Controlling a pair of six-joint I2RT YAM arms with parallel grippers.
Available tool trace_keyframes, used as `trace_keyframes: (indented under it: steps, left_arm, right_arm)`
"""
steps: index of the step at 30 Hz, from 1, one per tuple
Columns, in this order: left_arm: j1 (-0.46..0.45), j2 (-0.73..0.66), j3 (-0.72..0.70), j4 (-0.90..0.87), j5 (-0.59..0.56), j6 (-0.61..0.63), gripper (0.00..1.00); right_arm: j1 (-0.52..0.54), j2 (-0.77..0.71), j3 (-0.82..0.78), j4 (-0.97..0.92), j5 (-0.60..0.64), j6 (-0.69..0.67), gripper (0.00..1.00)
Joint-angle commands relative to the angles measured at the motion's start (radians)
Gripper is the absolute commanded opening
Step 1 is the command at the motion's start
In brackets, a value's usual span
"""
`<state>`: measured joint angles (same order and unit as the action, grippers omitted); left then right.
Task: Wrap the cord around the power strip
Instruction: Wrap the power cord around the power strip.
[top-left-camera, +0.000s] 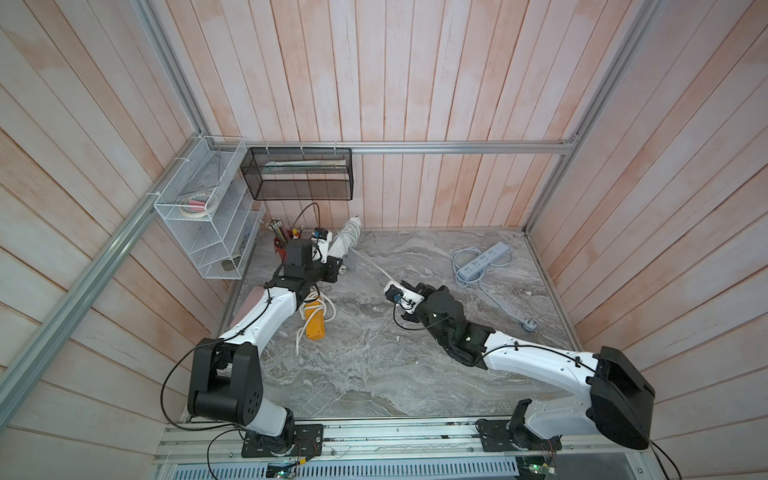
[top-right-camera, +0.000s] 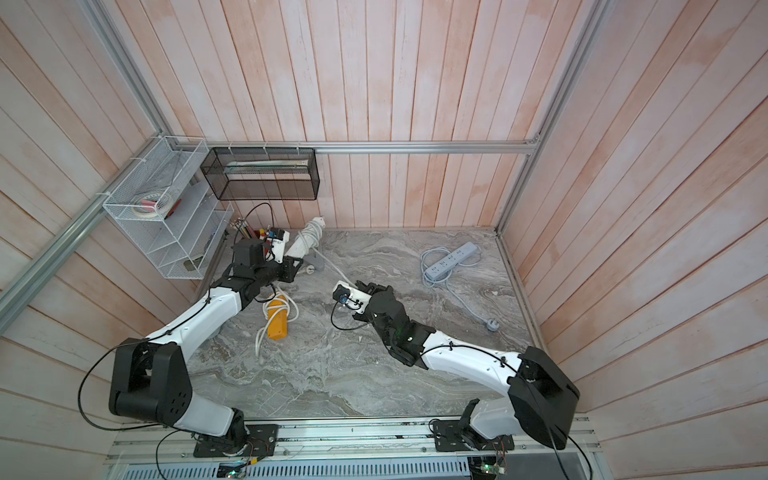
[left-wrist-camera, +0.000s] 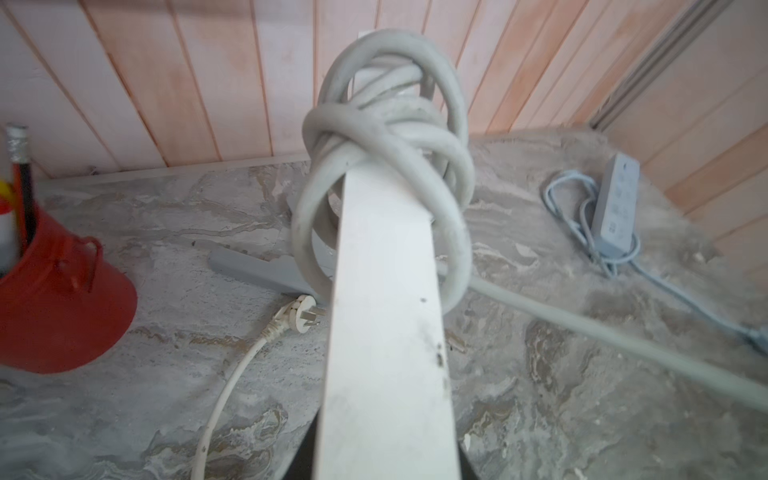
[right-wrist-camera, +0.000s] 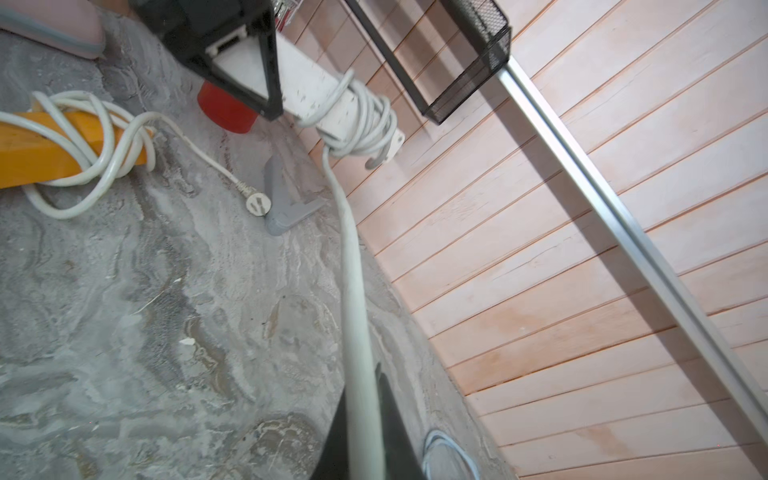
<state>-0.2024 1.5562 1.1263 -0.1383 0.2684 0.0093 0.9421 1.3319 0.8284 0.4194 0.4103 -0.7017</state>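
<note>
On the grey marbled tabletop (top-left-camera: 374, 365) inside pale plank walls (top-left-camera: 415, 83), my left gripper (top-left-camera: 331, 269) is clamped on the white power strip (left-wrist-camera: 386, 332), which is lifted and tilted near the back-left corner, its cord (left-wrist-camera: 386, 137) coiled round the far end. My right gripper (right-wrist-camera: 365, 415) is pinched tight on the cord's free stretch, mid-table.

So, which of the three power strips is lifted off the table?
The long white power strip, gripped by the left tool, cord coiled round its far end. The orange strip and pale blue strip lie on the marble table.
</note>
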Motion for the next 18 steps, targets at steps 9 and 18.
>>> trace_keyframes:
  steps: [9,18]
  left_arm:
    - [-0.247,0.072,0.177,-0.423,0.145,0.413,0.0]
    - [-0.354,-0.015,0.151,-0.578,0.735,0.553,0.0]
  right_arm:
    - [-0.234,0.104,0.465,-0.257,-0.303,-0.012,0.0]
    - [-0.468,0.339,0.777,-0.579,-0.647,0.104,0.0]
